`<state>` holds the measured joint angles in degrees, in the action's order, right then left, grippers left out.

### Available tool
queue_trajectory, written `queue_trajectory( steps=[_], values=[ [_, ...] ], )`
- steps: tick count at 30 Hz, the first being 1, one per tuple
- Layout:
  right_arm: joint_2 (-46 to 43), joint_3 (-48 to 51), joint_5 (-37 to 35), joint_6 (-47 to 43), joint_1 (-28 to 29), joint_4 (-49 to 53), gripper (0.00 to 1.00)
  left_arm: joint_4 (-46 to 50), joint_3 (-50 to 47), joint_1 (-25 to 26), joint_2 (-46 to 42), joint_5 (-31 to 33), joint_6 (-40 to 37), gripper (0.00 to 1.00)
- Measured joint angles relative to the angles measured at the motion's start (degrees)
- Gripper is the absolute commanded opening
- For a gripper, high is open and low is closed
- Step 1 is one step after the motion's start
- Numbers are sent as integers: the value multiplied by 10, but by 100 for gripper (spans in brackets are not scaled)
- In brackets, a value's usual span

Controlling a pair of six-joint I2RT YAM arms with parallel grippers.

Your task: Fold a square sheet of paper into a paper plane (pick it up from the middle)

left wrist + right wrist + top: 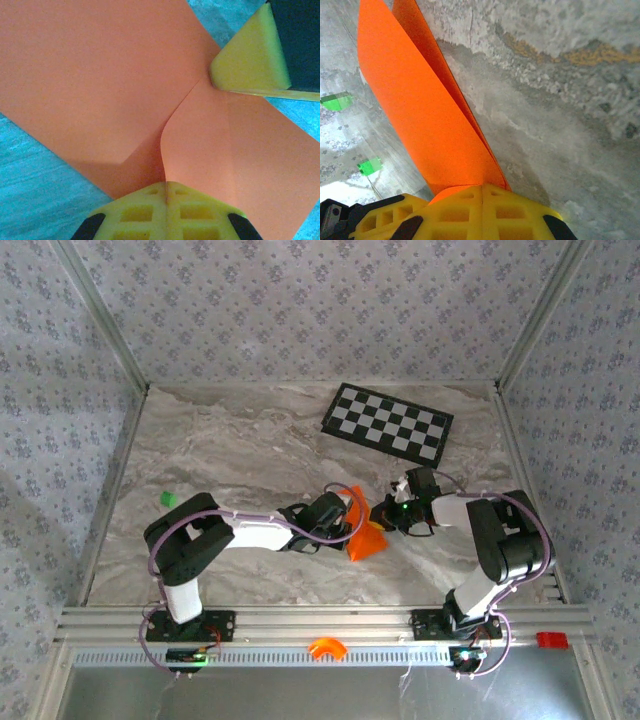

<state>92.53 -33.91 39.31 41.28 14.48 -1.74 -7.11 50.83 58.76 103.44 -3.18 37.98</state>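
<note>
The square sheet of paper (366, 537) is bright orange and stands creased into a fold near the middle of the table, held between both grippers. My left gripper (342, 520) is shut on its crease from the left; in the left wrist view the yellow fingertips (150, 210) meet on the fold of the sheet (100, 75). My right gripper (383, 512) is shut on the paper from the right, its yellow finger (250, 55) showing at the top right of the left wrist view. The right wrist view has the closed jaws of the right gripper (482, 189) pinching the folded strip (420, 110).
A black-and-white checkerboard (388, 423) lies at the back right of the marble table (250, 440). A tiny green piece (168, 498) sits at the left. A small orange arch-shaped part (325, 647) rests on the front rail. Walls enclose three sides.
</note>
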Motion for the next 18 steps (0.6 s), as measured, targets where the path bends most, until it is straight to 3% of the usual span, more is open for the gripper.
queue_trajectory(
  steps=[18],
  values=[
    [-34,-5,-76,-28,-4,34,0,-2,1,0,2,0,0,2]
  ],
)
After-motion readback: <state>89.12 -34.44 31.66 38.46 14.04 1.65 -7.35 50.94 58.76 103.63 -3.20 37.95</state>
